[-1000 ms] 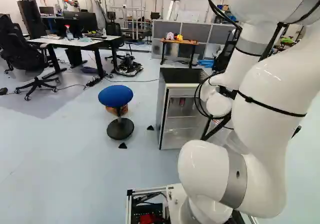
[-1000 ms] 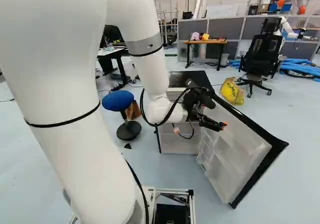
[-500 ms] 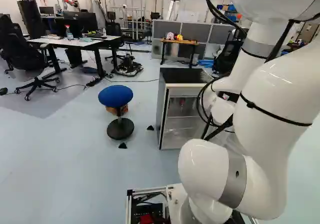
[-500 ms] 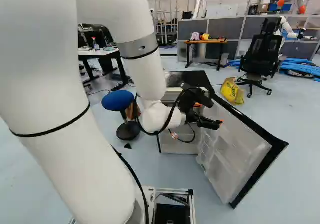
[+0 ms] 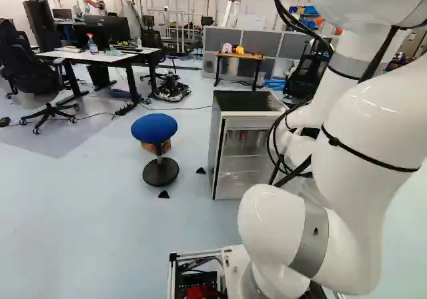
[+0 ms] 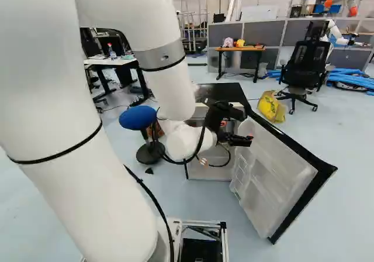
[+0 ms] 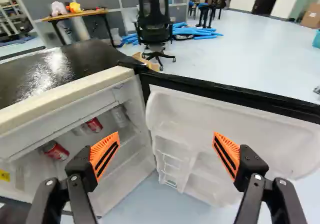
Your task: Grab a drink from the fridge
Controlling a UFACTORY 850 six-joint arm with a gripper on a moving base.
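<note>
My gripper is in front of the inner side of the open fridge door in the right base view. In the wrist view the gripper stands wide open, nothing between its orange pads, with the door's white lining beyond. The fridge has a black top. Inside it, in the wrist view, a red can lies on the shelf beyond one finger, and another red can is deeper in. Clear or pale containers near them are hard to make out.
A blue stool stands beside the fridge. The black door edge crosses ahead of the gripper. A yellow bag and an office chair are behind the door; another robot stands farther back.
In the right base view my gripper has moved left, from over the door toward the fridge body, and slightly up in the picture. The upper arm links have shifted too. The base and the door have stayed put.
</note>
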